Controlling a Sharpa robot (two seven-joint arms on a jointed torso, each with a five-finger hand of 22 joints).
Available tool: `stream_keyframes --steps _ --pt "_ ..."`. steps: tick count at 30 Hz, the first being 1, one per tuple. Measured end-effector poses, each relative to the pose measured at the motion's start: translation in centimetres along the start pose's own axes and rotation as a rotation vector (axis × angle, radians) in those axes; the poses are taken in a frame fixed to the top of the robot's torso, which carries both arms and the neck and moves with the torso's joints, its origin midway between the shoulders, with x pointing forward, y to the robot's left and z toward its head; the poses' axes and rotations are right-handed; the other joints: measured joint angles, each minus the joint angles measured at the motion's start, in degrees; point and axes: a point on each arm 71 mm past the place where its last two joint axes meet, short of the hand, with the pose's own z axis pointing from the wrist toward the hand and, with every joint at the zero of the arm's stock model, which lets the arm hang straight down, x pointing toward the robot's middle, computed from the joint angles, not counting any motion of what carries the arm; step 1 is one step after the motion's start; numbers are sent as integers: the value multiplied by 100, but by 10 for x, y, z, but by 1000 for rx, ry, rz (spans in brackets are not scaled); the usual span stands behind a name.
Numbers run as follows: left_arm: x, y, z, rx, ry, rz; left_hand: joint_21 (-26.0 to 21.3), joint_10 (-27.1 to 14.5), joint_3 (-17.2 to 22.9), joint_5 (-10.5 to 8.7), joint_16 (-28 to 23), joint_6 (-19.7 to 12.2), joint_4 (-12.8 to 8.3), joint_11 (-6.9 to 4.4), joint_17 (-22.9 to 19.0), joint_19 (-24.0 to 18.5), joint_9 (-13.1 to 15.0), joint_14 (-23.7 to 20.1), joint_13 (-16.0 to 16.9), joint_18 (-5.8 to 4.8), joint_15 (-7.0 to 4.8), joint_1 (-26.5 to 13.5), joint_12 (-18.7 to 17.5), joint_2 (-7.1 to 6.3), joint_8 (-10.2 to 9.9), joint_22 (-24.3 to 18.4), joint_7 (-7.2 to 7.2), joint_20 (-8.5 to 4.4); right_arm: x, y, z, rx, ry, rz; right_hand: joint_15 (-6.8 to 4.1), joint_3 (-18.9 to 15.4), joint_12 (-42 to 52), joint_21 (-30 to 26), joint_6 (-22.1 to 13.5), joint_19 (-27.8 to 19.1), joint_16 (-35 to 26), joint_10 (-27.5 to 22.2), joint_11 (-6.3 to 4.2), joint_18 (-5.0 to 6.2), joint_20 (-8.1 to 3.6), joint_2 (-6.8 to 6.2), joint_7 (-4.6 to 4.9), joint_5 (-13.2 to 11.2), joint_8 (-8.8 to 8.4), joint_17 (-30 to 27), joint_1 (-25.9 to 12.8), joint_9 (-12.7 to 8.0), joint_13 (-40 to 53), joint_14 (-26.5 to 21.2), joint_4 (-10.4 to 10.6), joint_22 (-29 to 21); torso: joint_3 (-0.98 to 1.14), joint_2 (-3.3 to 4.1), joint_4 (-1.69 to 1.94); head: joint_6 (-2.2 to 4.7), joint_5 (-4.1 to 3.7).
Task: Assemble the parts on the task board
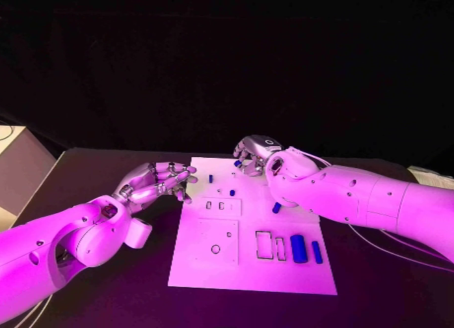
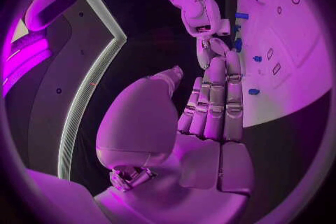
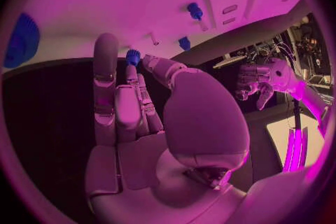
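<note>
The white task board (image 1: 251,270) lies in the middle of the black table. My right hand (image 1: 255,156) is down at its far edge and pinches a small blue part (image 3: 133,57) between thumb and a fingertip; that part (image 1: 238,164) shows below the fingers. My left hand (image 1: 158,181) is at the board's left edge, fingers apart and holding nothing. Small blue parts (image 1: 210,178) (image 1: 232,193) (image 1: 276,207) sit on the far half. A thick blue cylinder (image 1: 298,248) and a thin blue bar (image 1: 316,252) lie near two rectangular recesses (image 1: 264,244).
A white box (image 1: 15,164) stands off the table's left side. Pale papers (image 1: 434,179) lie at the far right. A thin cable (image 1: 385,256) runs under my right arm. The board's near strip is bare.
</note>
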Motion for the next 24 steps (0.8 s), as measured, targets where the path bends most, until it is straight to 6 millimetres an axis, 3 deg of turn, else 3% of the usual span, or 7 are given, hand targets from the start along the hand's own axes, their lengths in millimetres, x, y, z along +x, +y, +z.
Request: stream_keyframes --steps 24 --pt "0 0 0 0 1 0 0 0 0 0 0 0 0 0 1 0 -2 0 0 0 0 0 0 0 0 1 0 0 4 9 2 -26 23 24 0 96 -24 0 26 0 -4 -187 62 0 0 -60 14 78 0 -44 -1 1 -51 0 -32 -47 0 2 4 2 21"
